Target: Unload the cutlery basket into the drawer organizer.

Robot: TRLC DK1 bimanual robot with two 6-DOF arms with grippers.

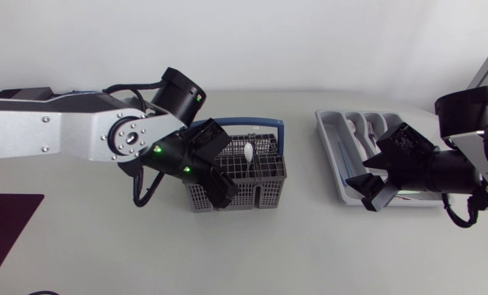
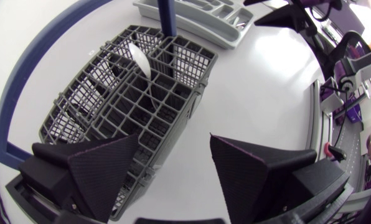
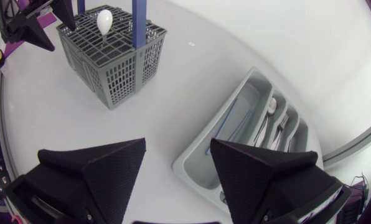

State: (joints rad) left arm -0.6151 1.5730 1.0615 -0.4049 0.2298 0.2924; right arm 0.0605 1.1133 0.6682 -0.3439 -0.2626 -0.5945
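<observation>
Cutlery basket (image 1: 268, 192): grey mesh, blue handle, mid-table; one white spoon (image 1: 248, 152) stood upright in a compartment. Drawer organizer (image 1: 330, 147): grey tray, well apart from the basket on the right arm's side; metal cutlery (image 3: 272, 107) lay in its compartments. Left gripper (image 2: 173, 171): jaws spread, empty, over the basket's edge. Right gripper (image 3: 176, 168): jaws spread, empty, above the organizer's end.

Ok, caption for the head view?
Left gripper open at the cutlery basket with a white spoon; right gripper open over the drawer organizer.
</observation>
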